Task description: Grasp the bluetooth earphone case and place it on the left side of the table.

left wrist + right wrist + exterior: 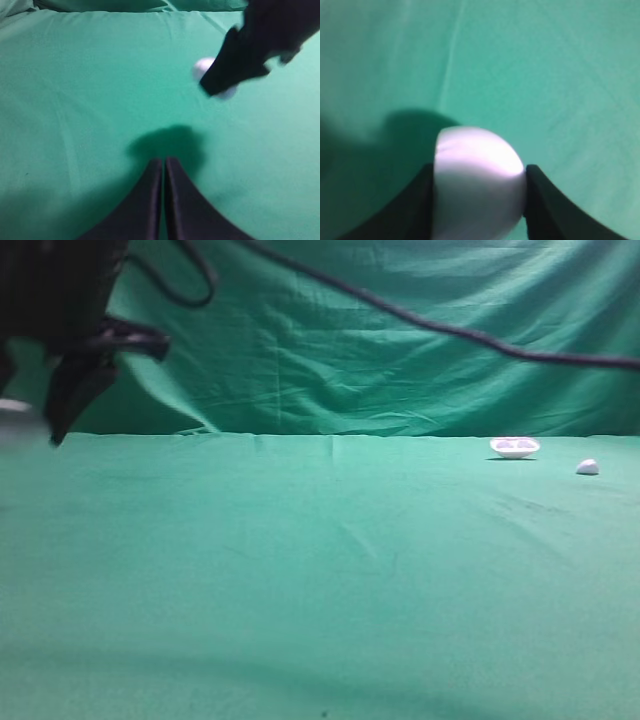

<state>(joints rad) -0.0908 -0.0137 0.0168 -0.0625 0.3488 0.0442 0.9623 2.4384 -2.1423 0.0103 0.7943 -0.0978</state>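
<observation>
the bluetooth earphone case [477,182] is seen between the two dark fingers [410,210] of the right gripper [479,200], which touch it on both sides, so it is clamped. in the exterior high view this gripper [45,420] hangs at the far left above the table [300,570], the case [12,408] showing as a white blur at the edge. the left gripper [163,167] is held with its fingers pressed together over the green cloth. a shallow white dish [514,447] and a small white lump [587,467] lie far right.
</observation>
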